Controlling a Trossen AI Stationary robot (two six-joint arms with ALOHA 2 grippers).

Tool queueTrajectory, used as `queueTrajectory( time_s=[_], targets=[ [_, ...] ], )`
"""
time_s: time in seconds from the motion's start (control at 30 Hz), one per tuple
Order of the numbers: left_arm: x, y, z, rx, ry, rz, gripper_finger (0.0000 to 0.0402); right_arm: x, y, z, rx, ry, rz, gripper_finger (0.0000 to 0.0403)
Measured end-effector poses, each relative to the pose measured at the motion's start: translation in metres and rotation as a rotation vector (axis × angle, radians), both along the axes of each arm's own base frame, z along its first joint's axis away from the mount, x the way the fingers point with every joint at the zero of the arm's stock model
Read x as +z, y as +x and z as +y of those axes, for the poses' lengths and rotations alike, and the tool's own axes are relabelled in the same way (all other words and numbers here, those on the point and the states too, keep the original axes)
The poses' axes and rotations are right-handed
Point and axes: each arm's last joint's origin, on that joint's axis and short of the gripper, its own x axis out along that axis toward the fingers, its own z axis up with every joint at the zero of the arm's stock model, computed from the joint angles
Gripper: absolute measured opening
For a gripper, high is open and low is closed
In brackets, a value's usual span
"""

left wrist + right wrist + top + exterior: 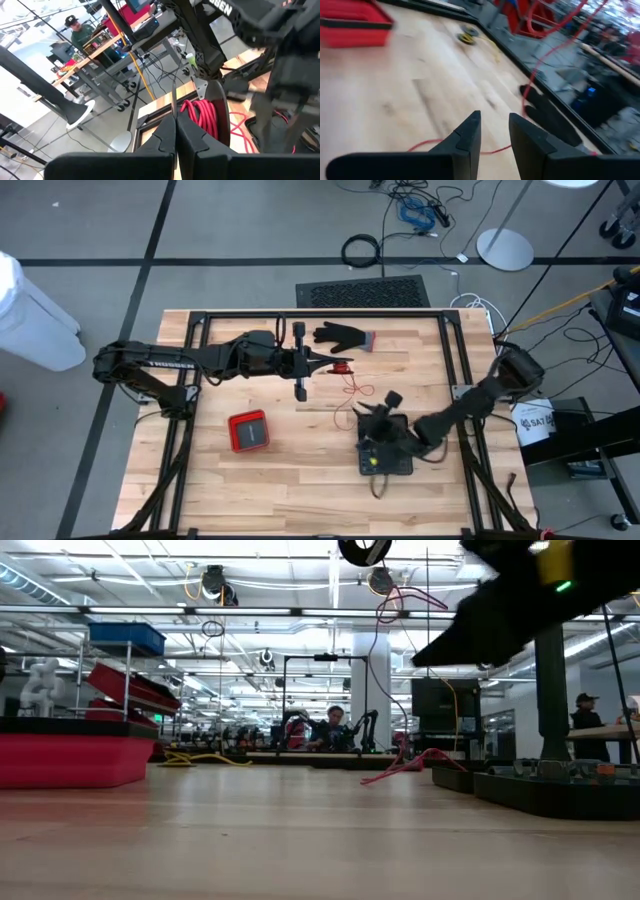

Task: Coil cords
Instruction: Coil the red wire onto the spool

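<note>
1. The left gripper (175, 131) had its two dark fingers pressed tight together. A coil of red cord (202, 116) sat right by its tips. It looked pinched there, but I could not be sure.
2. The right gripper (494, 131) had its fingers a little apart, with nothing between them. It hung over the bare wood, and a thin red strand (470, 147) lay on the boards just past its tips.
3. From above, the red cord (343, 366) was near the middle of the table, at the left gripper's tip. Its thin tail (358, 389) trailed toward the right arm.
4. The cord looked light, thin and floppy. It would likely bend easily and spring loose. I think it is best gripped on the bundled part, not the tail.
5. The wooden table (300, 470) was pale, smooth planks. A soft black glove (343, 336) lay flat. A red square box (249, 430) and a black tray (386, 455) looked hard.
</note>
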Motion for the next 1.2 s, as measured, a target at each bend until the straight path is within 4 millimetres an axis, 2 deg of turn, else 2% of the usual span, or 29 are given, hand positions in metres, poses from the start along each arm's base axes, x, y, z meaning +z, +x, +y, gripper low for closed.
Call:
queueTrajectory(
  time_s=[0.1, 0.23, 0.47, 0.7, 0.87, 1.2],
  targets=[
    [0.0, 0.0, 0.0, -0.001, 0.0, 0.0, 0.0, -0.005, 0.015, -0.014, -0.041, -0.026, -0.004, 0.0089],
    [0.0, 0.0, 0.0, -0.01, -0.01, -0.001, 0.0, -0.001, 0.031, -0.031, -0.054, -0.037, -0.033, 0.0089],
    [0.0, 0.0, -0.001, -0.018, -0.018, -0.001, 0.0, 0.003, 0.041, -0.056, -0.119, -0.038, -0.06, 0.0089],
    [0.0, 0.0, -0.001, -0.019, -0.019, -0.001, 0.0, 0.003, 0.044, -0.067, -0.128, -0.034, -0.049, 0.0089],
    [0.0, 0.0, -0.001, -0.018, -0.02, 0.001, 0.0, 0.006, 0.052, -0.075, -0.013, 0.042, -0.08, 0.0089],
    [-0.001, 0.0, -0.001, -0.018, -0.023, 0.002, 0.0, 0.006, 0.052, -0.08, -0.029, 0.039, -0.08, 0.0088]
  ],
)
